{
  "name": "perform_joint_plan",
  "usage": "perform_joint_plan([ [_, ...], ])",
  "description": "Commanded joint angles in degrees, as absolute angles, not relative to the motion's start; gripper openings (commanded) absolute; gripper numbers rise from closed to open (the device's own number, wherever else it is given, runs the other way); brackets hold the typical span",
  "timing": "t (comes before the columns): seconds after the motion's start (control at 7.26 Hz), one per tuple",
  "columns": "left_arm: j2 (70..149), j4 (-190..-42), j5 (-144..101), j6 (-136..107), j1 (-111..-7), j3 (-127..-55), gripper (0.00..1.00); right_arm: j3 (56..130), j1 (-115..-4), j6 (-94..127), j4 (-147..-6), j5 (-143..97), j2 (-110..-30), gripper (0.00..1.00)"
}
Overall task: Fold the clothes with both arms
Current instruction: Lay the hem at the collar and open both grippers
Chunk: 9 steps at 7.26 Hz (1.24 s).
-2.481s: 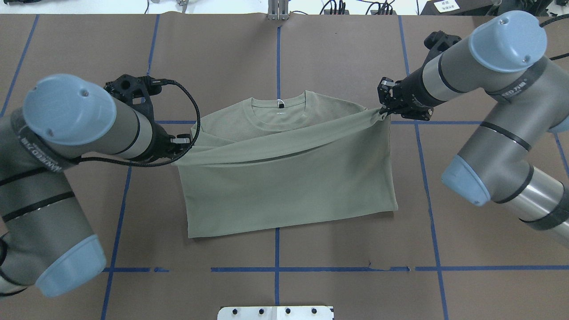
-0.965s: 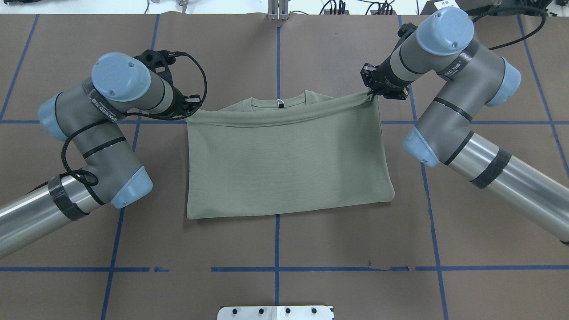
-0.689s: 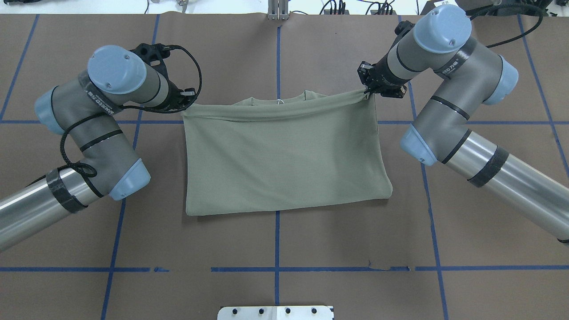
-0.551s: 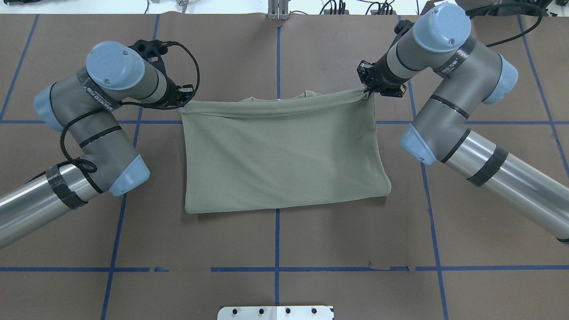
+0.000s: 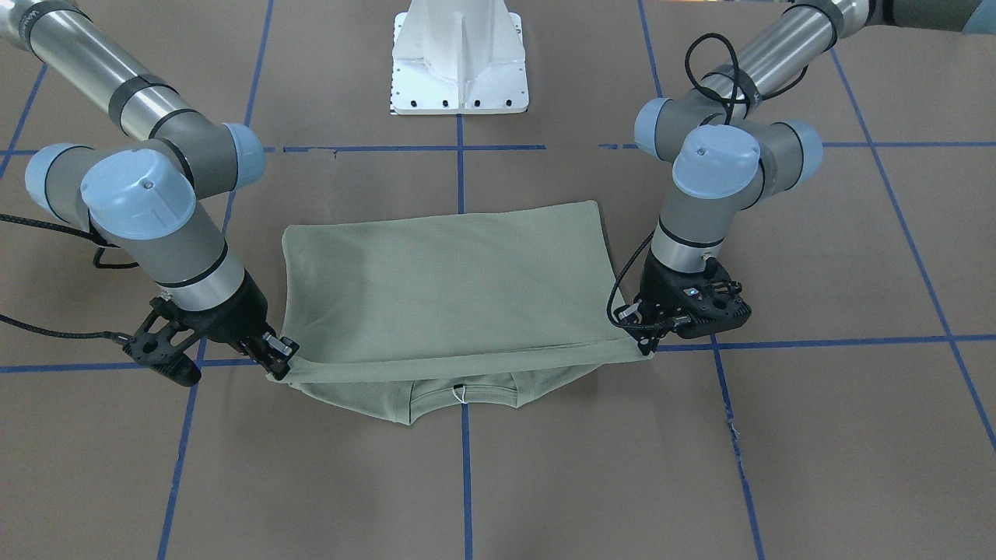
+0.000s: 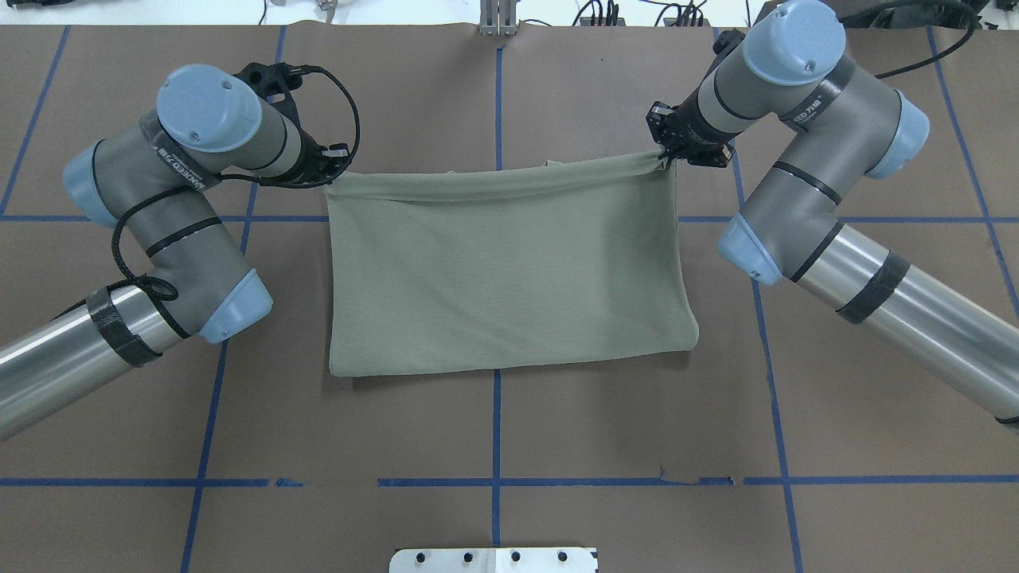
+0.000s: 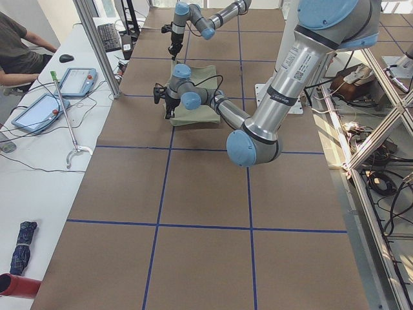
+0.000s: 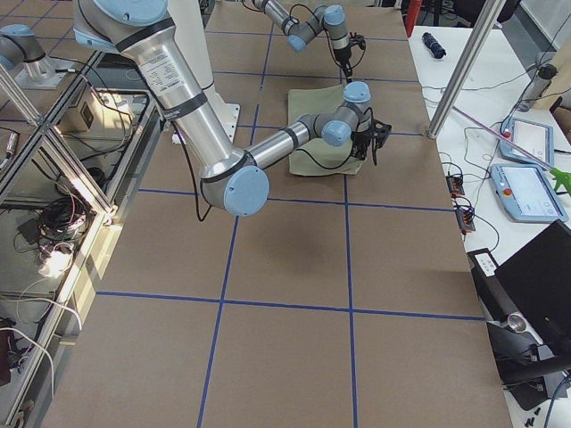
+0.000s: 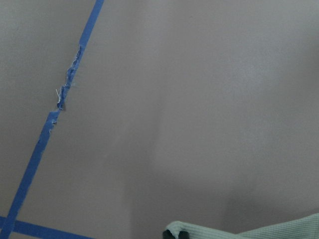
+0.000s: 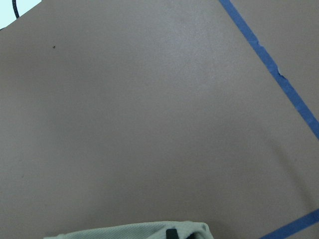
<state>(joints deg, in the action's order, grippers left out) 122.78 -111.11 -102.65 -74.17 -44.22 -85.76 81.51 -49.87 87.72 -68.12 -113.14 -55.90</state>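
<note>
Both claws, my left gripper (image 6: 330,170) and right gripper (image 6: 666,156), clench the hem corners of the green shirt (image 6: 509,270), doubled over on the table (image 6: 605,430) almost to its collar (image 5: 464,398); I judge lowering, releasing and further folds remain.

Brown paper-covered table (image 6: 557,430) gridded with blue tape (image 6: 557,481), white desk (image 7: 32,194) alongside

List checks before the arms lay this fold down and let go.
1. Left fingers shut on a shirt corner: ok.
2. Right fingers shut on the other corner: ok.
3. Held edge taut between them: ok, slight sag only.
4. Held edge covers collar: not ok, collar shows beyond it in the front-facing view.
5. Fold line parallel to tape: not ok, slanted.
6. Sleeves tucked inside: cannot tell, hidden.
</note>
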Motion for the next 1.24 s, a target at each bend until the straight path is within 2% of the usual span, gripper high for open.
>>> perform_joint_plan([
  [0.0,122.78,-111.27,-102.66,-74.18,-44.12,-85.52,0.0,80.42,-50.01,87.71,-68.12,-112.68,-55.2,0.0],
  [0.28,122.78,-111.36,-102.57,-74.09,-44.12,-85.17,0.0,80.42,-49.83,87.71,-68.12,-112.76,-54.93,0.0],
  [0.41,122.78,-111.36,-102.57,-74.09,-44.12,-85.17,0.17,80.42,-49.75,87.71,-68.12,-112.94,-54.84,0.0],
  [0.55,123.04,-111.36,-102.57,-74.18,-44.12,-85.17,0.44,80.59,-49.66,87.8,-68.12,-113.03,-54.93,0.16],
  [0.69,123.13,-111.36,-102.57,-74.18,-44.12,-85.17,0.58,80.77,-49.57,87.89,-68.12,-112.94,-54.93,0.44],
  [0.83,123.22,-111.36,-102.57,-74.18,-44.12,-85.17,0.73,80.6,-49.22,87.72,-68.12,-112.68,-55.02,0.99],
  [1.1,123.48,-111.36,-102.74,-74.09,-44.12,-85.51,0.79,81.12,-49.22,84.75,-67.85,-113.11,-55.37,1.0],
])
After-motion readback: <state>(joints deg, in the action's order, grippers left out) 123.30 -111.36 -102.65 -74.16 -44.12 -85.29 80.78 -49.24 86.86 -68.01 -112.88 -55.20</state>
